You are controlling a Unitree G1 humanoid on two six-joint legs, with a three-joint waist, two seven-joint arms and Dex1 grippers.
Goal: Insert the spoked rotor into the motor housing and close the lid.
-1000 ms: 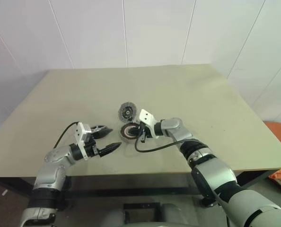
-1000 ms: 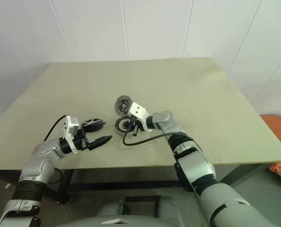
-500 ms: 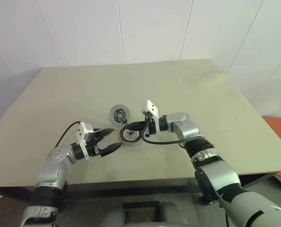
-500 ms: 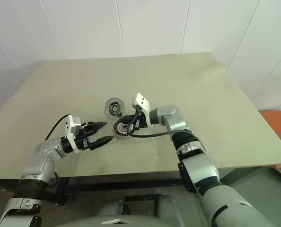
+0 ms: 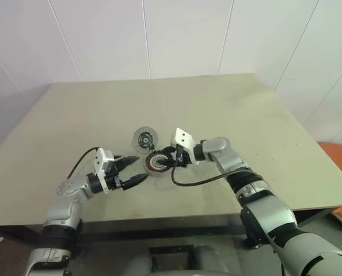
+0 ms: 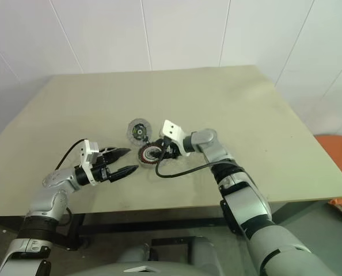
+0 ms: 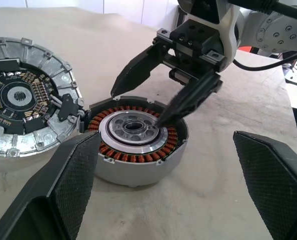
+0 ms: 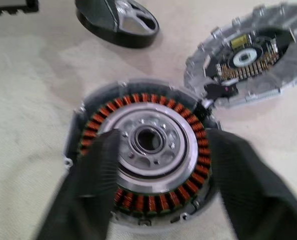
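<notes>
The motor housing (image 7: 136, 142), a round silver case ringed with copper windings around a silver hub, lies on the table. Its lid (image 7: 23, 105) is hinged open and lies flat beside it, circuit board facing up. The spoked rotor (image 8: 116, 20), a black ring with silver spokes, lies on the table a little apart from the housing. My right gripper (image 5: 171, 157) hovers just over the housing, open and holding nothing. My left gripper (image 5: 140, 168) is level at the housing's left, open and empty.
The beige table (image 5: 246, 109) stretches wide behind and to the right of the parts. A black cable (image 5: 194, 181) loops from the right wrist across the table near its front edge. White wall panels stand behind.
My right gripper's fingers have spread apart over the housing. The left arm has stayed still. The head views have shifted.
</notes>
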